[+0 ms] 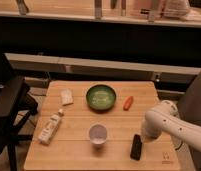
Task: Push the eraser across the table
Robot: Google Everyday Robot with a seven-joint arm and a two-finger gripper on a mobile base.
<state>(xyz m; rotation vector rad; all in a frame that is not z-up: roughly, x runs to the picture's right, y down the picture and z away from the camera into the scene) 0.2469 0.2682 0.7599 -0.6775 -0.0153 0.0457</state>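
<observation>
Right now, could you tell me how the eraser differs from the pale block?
The eraser is black; the pale block is whitish. The eraser is longer and narrower, the block squatter. The eraser lies at the near right, the shut gripper by its far end; the block lies far left. Both lie flat on the table.

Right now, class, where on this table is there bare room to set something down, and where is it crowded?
Free: the front-left corner of the table, below the bottle and left of the cup; the back-right corner past the orange item. Crowded: front right, where the shut gripper sits by the eraser.
</observation>
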